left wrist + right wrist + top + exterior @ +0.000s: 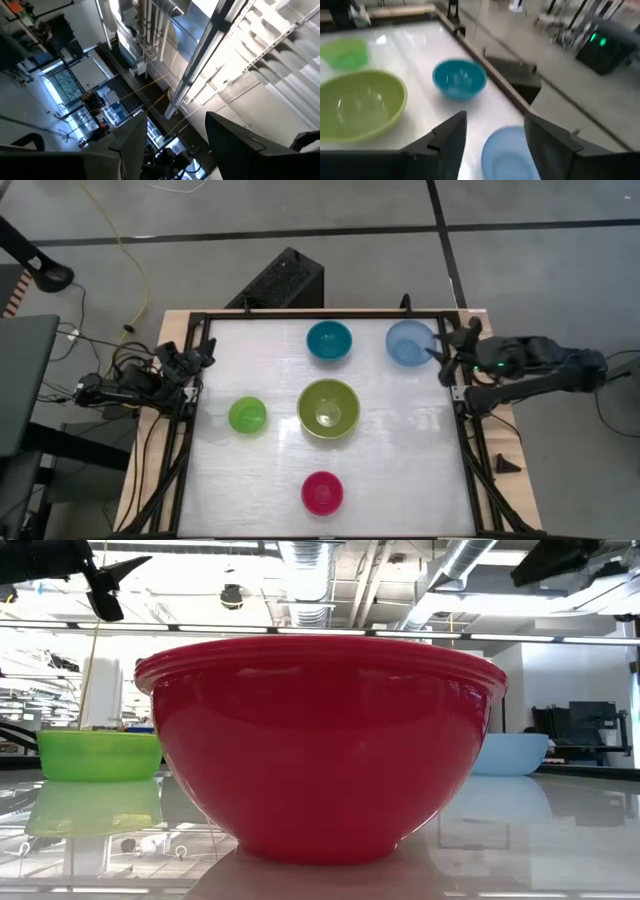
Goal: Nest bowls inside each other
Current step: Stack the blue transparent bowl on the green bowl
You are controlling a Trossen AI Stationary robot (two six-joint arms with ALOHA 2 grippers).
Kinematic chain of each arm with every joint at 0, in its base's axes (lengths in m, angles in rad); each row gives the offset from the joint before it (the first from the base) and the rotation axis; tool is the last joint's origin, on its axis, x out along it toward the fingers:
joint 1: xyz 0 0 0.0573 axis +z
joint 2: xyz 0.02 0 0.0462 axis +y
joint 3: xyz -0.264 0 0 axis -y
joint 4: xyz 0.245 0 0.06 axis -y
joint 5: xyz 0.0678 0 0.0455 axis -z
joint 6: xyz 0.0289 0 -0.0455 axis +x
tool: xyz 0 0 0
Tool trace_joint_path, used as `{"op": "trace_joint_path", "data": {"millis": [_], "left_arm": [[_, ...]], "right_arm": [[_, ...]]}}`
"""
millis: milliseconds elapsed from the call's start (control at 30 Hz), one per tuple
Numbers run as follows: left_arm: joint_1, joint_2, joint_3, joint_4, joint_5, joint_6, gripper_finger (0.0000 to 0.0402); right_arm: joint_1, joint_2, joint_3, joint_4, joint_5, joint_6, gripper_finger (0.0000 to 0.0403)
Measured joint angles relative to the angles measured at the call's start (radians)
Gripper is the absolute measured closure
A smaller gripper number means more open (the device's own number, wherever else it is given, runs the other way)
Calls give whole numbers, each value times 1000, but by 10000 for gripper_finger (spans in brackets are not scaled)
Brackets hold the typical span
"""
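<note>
Five bowls stand apart on the white table, each on its base. The olive-green bowl (328, 408) is in the middle and the teal bowl (329, 340) behind it. The light blue bowl (410, 342) is at the far right, the lime bowl (247, 415) at the left, and the magenta bowl (322, 492) near the front edge. My right gripper (495, 117) is open and empty, raised beside and above the light blue bowl (510, 155) at the table's right edge (447, 356). My left gripper (176, 120) is open and empty at the left edge (203, 354), pointing up at the ceiling.
A black frame rail (462, 440) runs around the table top. A black box (283, 280) sits beyond the far edge. Cables lie by the left arm's base (110, 385). Bare table shows between the bowls and along the right half (410, 460).
</note>
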Motion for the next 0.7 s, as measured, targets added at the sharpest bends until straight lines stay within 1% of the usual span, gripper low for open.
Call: {"op": "trace_joint_path", "data": {"millis": [67,200,267,400,567,700], "left_arm": [[0,0,0,-15,0,-2,211],[0,0,0,-22,0,-3,211],[0,0,0,-22,4,-9,211],[0,0,0,-22,33,-46,211],[0,0,0,-33,74,-87,211],[0,0,0,-41,76,-100,211]], "right_arm": [[-56,34,-21,-9,-70,15,149],[-192,96,-108,7,-268,5,143],[-266,129,-158,17,-348,-47,143],[-419,184,-237,81,-472,-154,143],[-622,241,-248,122,-624,-320,143],[-754,320,-248,121,-761,-431,143]]}}
